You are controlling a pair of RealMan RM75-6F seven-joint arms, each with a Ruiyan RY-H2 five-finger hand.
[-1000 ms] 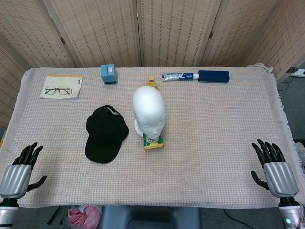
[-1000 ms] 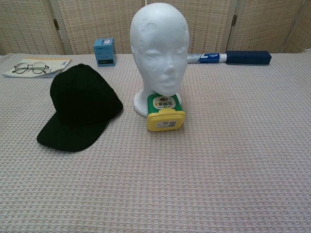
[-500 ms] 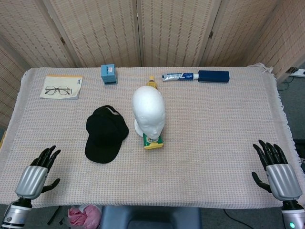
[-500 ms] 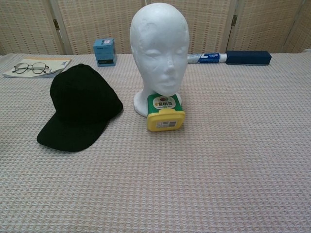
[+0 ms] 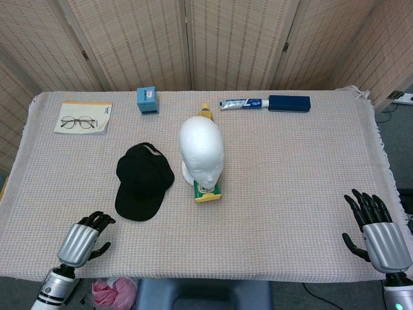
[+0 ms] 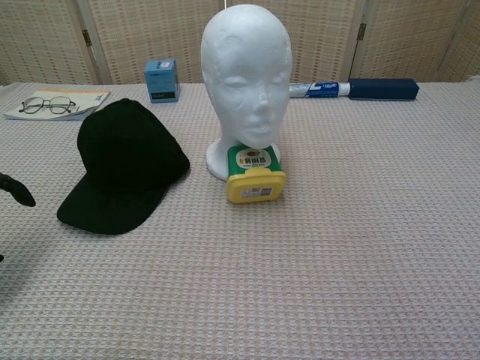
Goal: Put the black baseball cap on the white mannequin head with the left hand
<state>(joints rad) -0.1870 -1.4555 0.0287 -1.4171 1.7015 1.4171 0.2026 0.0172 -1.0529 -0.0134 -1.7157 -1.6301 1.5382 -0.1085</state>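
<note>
The black baseball cap (image 5: 143,180) (image 6: 124,165) lies flat on the cloth, brim toward me, just left of the white mannequin head (image 5: 201,150) (image 6: 246,79), which stands upright facing me. My left hand (image 5: 82,237) hovers near the table's front edge, below and left of the cap, holding nothing; its fingers look partly curled. Only its dark fingertips (image 6: 16,190) show at the left edge of the chest view. My right hand (image 5: 378,228) is at the front right corner, fingers spread, empty.
A yellow-and-green container (image 5: 206,190) (image 6: 255,174) lies against the mannequin's base. Glasses on a booklet (image 5: 82,118), a blue box (image 5: 148,101), a toothpaste tube (image 5: 242,103) and a dark blue case (image 5: 289,103) line the far edge. A yellow bottle (image 5: 205,113) stands behind the mannequin.
My left hand has moved right along the front edge toward the cap, and its fingertips now enter the chest view. The right hand has drifted slightly higher.
</note>
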